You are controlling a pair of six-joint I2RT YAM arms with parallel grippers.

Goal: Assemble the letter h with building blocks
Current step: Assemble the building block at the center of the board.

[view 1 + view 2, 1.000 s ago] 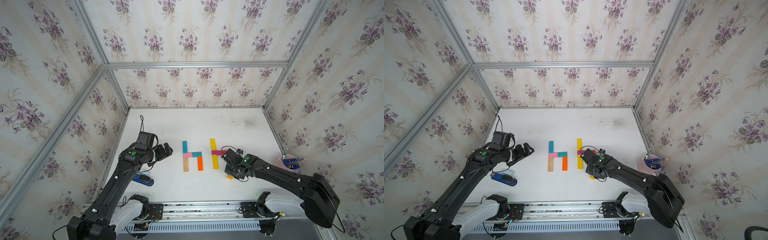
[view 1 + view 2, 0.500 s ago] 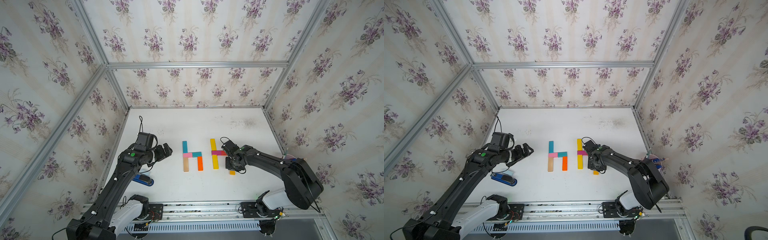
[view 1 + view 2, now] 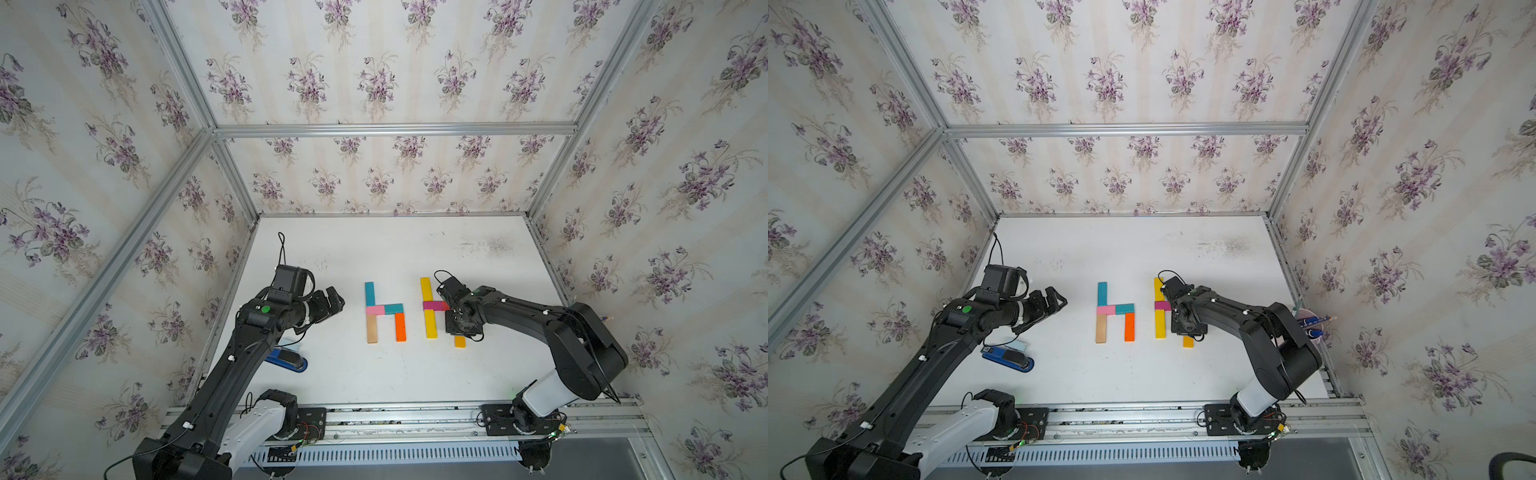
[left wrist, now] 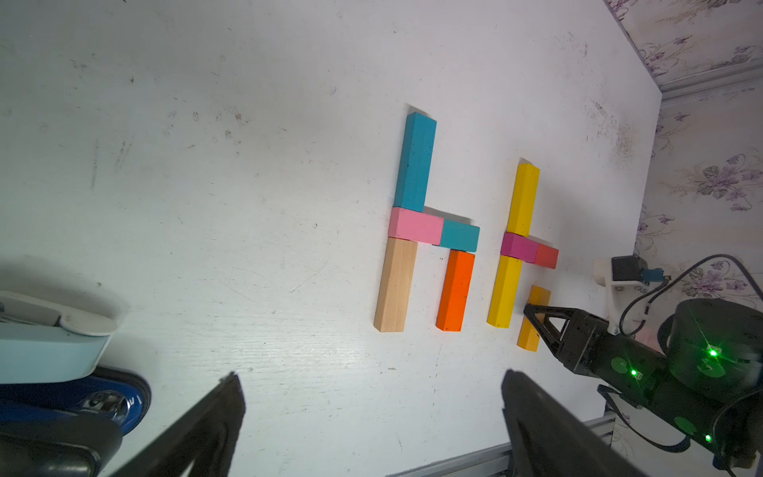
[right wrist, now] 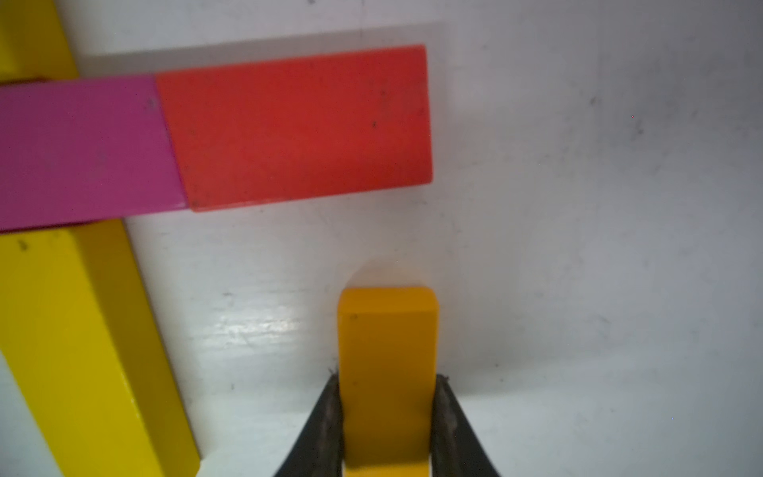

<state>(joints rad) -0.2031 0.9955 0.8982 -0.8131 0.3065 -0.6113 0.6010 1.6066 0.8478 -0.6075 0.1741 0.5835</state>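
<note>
In both top views a finished h lies mid-table: long teal block point(image 3: 369, 293), pink block point(image 3: 375, 310), short teal block point(image 3: 393, 308), tan block point(image 3: 372, 328) and orange block point(image 3: 400, 326). To its right stand two yellow blocks point(image 3: 431, 324) end to end with a magenta block point(image 3: 432, 305) between them and a red block point(image 5: 297, 124) butted to it. My right gripper point(image 5: 387, 384) is shut on an orange-yellow block point(image 5: 388, 371), lengthwise below the red block with a gap between them. My left gripper point(image 4: 369, 378) hangs open and empty to the left of the blocks.
A blue stapler point(image 3: 286, 358) lies under my left arm near the left wall. A pink cup of pens point(image 3: 1308, 324) stands by the right wall behind my right arm. The front rail point(image 3: 415, 415) runs along the near edge of the table.
My right arm has folded in, and the orange-yellow block in its jaws has slid a little toward the red block. The left arm has not moved.
</note>
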